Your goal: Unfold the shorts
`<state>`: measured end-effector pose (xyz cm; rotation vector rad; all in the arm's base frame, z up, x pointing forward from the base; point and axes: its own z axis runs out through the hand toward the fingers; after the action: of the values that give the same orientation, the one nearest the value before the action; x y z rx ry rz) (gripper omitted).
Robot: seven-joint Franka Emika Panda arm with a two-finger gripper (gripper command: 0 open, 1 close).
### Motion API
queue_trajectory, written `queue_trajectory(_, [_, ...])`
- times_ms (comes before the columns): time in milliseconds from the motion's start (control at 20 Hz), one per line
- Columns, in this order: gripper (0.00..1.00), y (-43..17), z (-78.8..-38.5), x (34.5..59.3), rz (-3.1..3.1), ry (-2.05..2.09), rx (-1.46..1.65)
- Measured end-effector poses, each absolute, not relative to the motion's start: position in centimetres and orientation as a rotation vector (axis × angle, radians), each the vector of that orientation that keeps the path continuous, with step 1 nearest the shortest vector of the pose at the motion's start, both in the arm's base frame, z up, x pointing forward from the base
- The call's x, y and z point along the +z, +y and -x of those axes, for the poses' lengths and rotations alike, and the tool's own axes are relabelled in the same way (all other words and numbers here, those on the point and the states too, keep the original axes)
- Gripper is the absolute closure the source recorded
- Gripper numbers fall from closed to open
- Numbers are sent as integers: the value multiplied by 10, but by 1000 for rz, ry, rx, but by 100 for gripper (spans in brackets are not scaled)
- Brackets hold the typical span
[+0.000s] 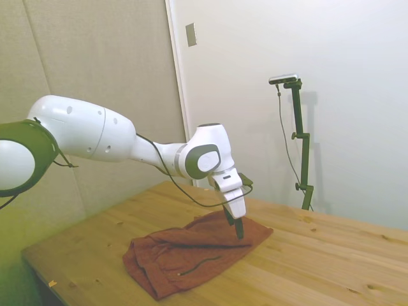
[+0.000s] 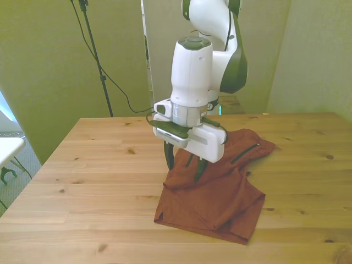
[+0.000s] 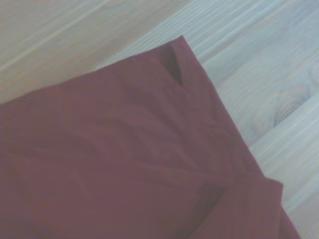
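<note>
While the shorts lie folded on the wooden table, the gripper hangs low over them with its dark fingers spread apart and nothing between them. The tips are right at the cloth, near the folded edge on the front view's left. I cannot tell if they touch it yet.

The shorts sit in the middle of the table, bunched in soft wrinkles, with one part folded over the other. A thin dark line shows on the front. In the wrist view a corner of the cloth lies flat on the wood.

To do this step well, I think the gripper should pinch only the top layer, close to its loose edge. If it grabs both layers, the whole pile may just slide along. Once it has a good hold, it should lift a little and carry that flap over and away. Going slowly would help, because soft cloth slips and drags easily.
</note>
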<state>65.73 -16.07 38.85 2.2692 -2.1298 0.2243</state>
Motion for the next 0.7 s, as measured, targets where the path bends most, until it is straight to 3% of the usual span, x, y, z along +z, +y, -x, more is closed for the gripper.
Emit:
queue_trajectory(550, [0,-182,-656,363,-2212,-2106,121])
queue_trajectory(600, [100,-183,-655,362,-2208,-2103,110])
queue_trajectory(700, [100,-186,-654,359,-2204,-2097,99])
